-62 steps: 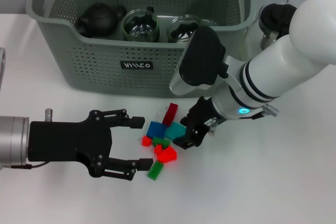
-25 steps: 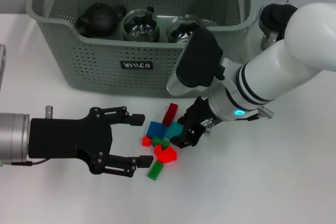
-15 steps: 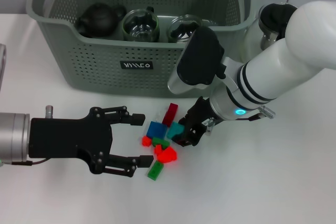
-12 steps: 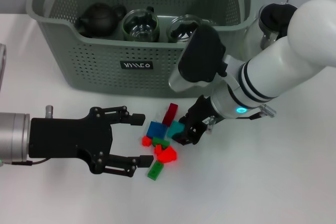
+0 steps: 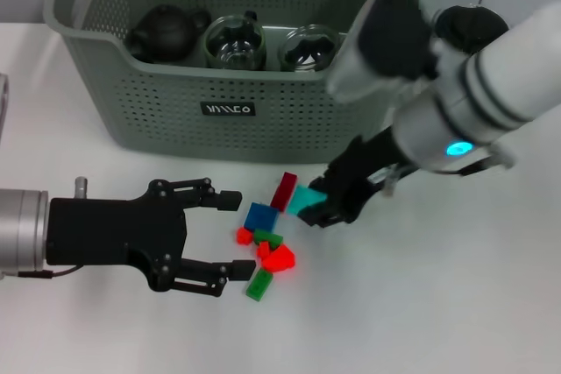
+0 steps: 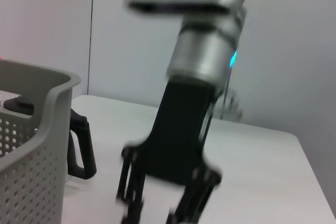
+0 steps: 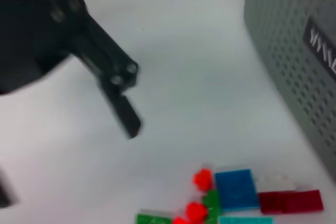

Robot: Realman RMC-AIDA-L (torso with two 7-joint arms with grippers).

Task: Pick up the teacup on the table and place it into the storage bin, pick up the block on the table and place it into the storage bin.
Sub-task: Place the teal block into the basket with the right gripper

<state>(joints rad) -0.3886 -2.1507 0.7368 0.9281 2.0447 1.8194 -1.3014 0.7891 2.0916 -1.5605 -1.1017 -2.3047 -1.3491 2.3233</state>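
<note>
Block-carrying step: right gripper (image 5: 326, 209) clamped on teal block (image 5: 306, 200), storage bin (image 5: 158, 102) beyond it, needing lift over rim; left gripper (image 5: 226, 238) spread, idle.

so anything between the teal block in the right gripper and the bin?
Only the storage bin's near wall, which the block must clear. The right gripper holds the teal block low, just in front of it. The open left gripper sits off to the side, out of the path.
</note>
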